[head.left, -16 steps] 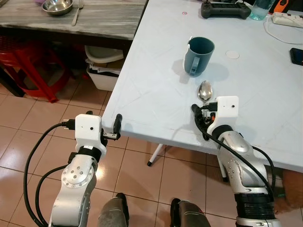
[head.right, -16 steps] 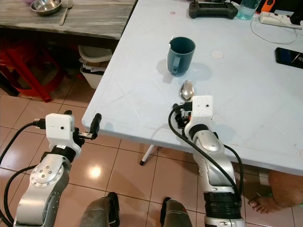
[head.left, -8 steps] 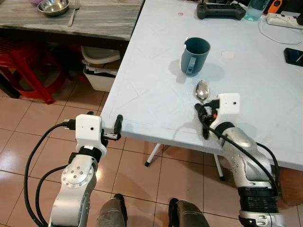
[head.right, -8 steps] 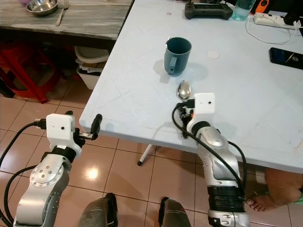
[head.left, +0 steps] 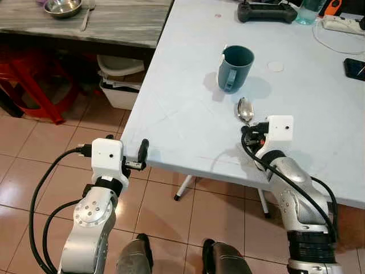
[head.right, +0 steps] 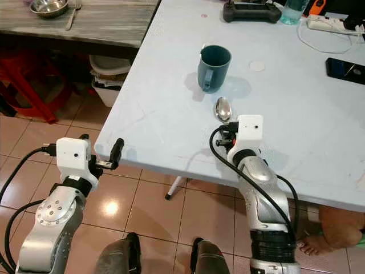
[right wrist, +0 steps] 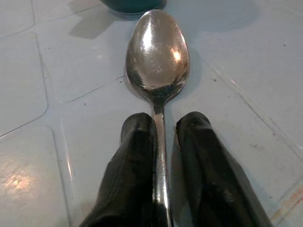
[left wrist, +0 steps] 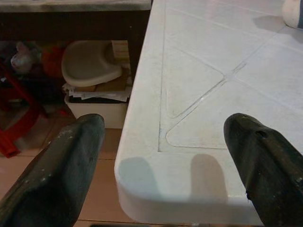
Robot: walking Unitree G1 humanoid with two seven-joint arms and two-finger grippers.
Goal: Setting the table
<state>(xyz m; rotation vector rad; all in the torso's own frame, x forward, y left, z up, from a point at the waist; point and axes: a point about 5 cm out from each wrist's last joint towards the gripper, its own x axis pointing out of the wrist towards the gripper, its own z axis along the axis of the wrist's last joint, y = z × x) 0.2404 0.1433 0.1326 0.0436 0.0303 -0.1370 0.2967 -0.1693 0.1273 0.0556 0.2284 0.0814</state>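
Note:
A metal spoon (head.left: 245,109) lies on the white table (head.left: 182,114), its bowl (right wrist: 157,52) pointing at a blue mug (head.left: 235,67) that stands upright just beyond it. My right gripper (right wrist: 163,124) has its fingers around the spoon's handle, not yet shut on it, low over the table near its front edge; the right gripper (head.left: 248,137) sits right behind the spoon's bowl. My left gripper (left wrist: 161,156) is open, level with the table's rounded front-left corner, nothing between its fingers (left wrist: 57,170). The left gripper (head.left: 142,152) is just off that corner.
A black controller (head.left: 267,11), a bottle (head.left: 311,10), a white cable and power strip (head.left: 342,25) and a phone (head.left: 356,67) lie at the table's far side. A wooden table (head.left: 114,25) with a metal bowl (head.left: 64,7) stands left, over bins (head.left: 122,85). A person's foot (head.right: 311,245) is below right.
My right wrist has shifted slightly to the right and nearer the table's edge, not yet holding the spoon. The view has shifted a little. The left arm has not moved.

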